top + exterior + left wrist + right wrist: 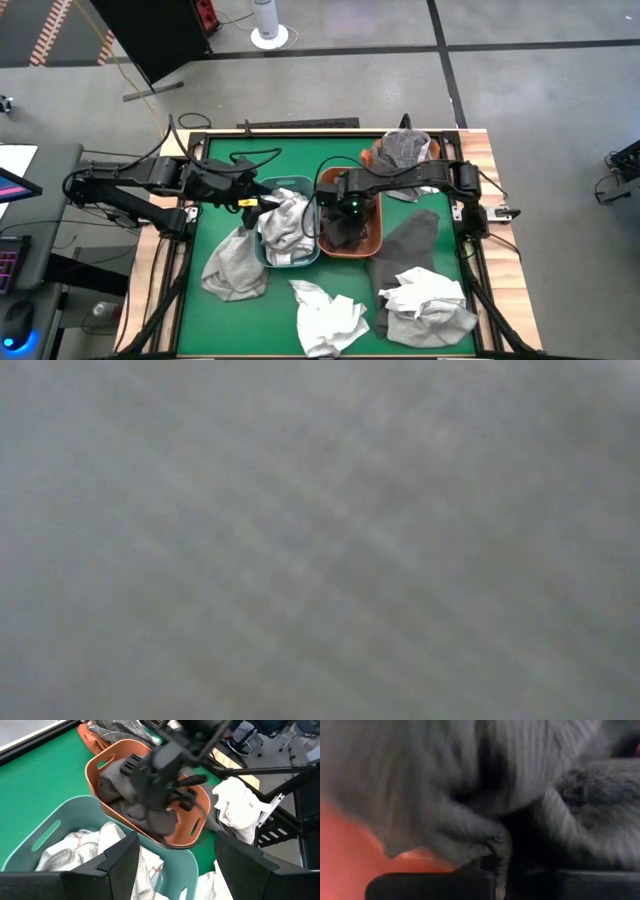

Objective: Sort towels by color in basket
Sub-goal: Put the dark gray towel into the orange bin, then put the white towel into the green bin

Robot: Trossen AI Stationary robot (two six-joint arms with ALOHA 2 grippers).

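My right gripper (343, 212) reaches down into the orange basket (378, 238) and is shut on a dark grey towel (150, 815) that lies in it. My left gripper (175, 855) is open and empty above the teal basket (60, 827), which holds white checked towels (285, 228). A light grey towel (235, 268) lies on the table against the teal basket's left side. A white towel (328, 315) lies near the front edge. Another white towel (428, 303) lies on a spread dark grey towel (408, 245). A grey patterned towel (400, 150) lies on a rust-orange one (372, 158) at the far right. My right gripper pinches a small fold of the dark grey towel (492, 842) between its two fingers. The fingers come from above, pointing down into the orange basket. The rest of the towel lies bunched in the basket around the fingers.
The two baskets stand side by side at the middle of the green table (215, 180), and the two arms meet closely over them. A pale cloth (320, 540) covers the whole low view. Cables (250, 160) lie at the table's far left.
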